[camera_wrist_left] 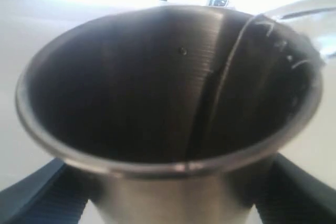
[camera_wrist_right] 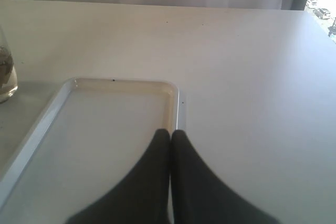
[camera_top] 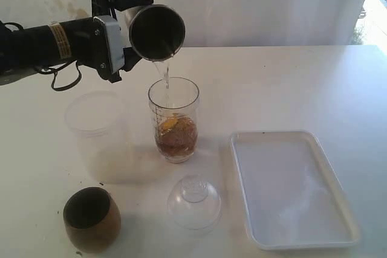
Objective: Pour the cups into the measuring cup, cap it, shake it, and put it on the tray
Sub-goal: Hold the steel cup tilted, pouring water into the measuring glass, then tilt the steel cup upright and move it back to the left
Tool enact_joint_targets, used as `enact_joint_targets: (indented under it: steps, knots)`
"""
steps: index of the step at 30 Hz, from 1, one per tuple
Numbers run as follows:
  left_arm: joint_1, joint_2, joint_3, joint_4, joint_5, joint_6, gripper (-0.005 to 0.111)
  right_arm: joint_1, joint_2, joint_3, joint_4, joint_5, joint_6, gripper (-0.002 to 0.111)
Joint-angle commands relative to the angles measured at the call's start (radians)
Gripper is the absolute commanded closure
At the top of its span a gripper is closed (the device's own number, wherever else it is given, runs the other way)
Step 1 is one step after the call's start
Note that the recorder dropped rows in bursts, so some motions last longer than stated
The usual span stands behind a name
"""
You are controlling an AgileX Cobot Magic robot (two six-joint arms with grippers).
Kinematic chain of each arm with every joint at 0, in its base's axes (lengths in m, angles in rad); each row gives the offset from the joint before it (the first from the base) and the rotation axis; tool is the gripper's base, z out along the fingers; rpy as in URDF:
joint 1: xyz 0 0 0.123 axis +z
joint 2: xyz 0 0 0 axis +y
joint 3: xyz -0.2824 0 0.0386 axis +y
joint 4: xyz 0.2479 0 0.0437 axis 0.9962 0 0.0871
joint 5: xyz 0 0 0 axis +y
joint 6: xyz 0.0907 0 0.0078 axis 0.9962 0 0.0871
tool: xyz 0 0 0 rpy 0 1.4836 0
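Note:
My left gripper [camera_top: 124,13] is shut on the steel tumbler [camera_top: 156,31], held tipped on its side above the measuring cup [camera_top: 174,119]. A thin clear stream falls from the tumbler's rim into the measuring cup, which holds brown liquid. The left wrist view looks into the tumbler [camera_wrist_left: 168,93]. The frosted plastic cup [camera_top: 97,128] stands left of the measuring cup. At the front left sits the brown wooden cup [camera_top: 92,219]. The dome cap [camera_top: 194,202] lies in front of the measuring cup. The white tray [camera_top: 290,188] is at the right. My right gripper [camera_wrist_right: 171,132] is shut and empty above the tray's rim [camera_wrist_right: 176,103].
The white table [camera_top: 290,83] stretches back to a pale wall. A window edge shows at the far right. A sliver of the measuring cup [camera_wrist_right: 6,72] appears at the edge of the right wrist view.

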Motion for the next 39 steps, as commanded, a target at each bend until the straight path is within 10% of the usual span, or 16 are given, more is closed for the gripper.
enact_joint_targets:
  steps: [1, 9, 26, 39]
  knots:
    - [-0.005, -0.024, -0.012, -0.025, -0.046, 0.002, 0.107, 0.0, -0.006, 0.002, -0.005, -0.003, 0.0, 0.108]
    - [-0.005, -0.024, -0.012, -0.025, -0.048, -0.042, 0.107, 0.0, -0.006, 0.002, -0.005, -0.003, 0.0, 0.108]
    - [0.008, -0.024, -0.012, -0.288, -0.03, -0.975, 0.107, 0.0, -0.006, 0.002, -0.005, -0.003, 0.0, 0.108]
    - [0.306, -0.084, 0.147, -0.291, 0.172, -1.259, 0.107, 0.0, -0.006, 0.002, -0.005, -0.003, 0.0, 0.108]
